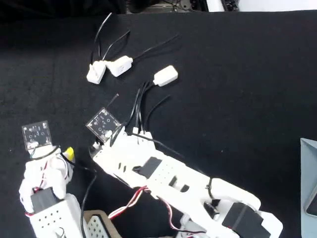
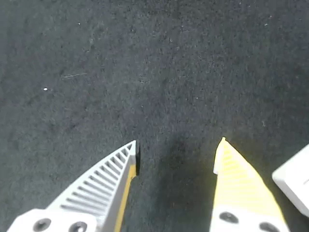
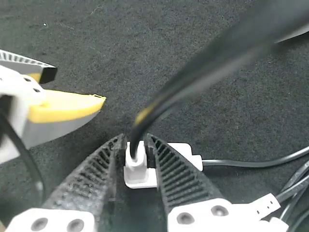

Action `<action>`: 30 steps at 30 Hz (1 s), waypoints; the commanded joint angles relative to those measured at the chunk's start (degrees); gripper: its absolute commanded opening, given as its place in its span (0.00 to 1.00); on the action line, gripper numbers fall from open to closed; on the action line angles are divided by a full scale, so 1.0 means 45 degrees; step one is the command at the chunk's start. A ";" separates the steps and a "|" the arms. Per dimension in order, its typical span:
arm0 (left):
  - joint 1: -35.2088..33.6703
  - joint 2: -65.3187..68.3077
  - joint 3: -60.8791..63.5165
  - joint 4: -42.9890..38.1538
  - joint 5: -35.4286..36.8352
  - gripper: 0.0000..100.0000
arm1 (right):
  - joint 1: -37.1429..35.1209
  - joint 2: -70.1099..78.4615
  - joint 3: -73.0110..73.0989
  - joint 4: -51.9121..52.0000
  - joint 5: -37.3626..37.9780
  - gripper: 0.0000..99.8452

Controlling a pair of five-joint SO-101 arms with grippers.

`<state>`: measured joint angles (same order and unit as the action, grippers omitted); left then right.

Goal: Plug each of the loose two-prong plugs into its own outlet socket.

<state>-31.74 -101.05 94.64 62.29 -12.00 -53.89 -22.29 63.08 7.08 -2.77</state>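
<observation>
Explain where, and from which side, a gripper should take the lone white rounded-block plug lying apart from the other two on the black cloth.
Grip the lone white plug across its two long sides at mid-body, coming straight down from above. It lies flat on the black cloth, and its black cable leaves one short end, so the long sides look free and parallel for a pinch.

Each plug (image 1: 120, 65) is white, its cord (image 1: 156, 47) black.

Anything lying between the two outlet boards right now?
No. The high view shows bare black mat between one board and the other board.
</observation>
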 commanded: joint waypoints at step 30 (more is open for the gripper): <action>-0.0068 -0.0391 0.0615 -0.0098 0.0039 0.26 | -0.0137 0.1709 -0.1065 -0.0821 0.0059 0.01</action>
<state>-31.65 -103.16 96.31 62.29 -12.00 -53.98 -14.64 61.58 4.09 -2.77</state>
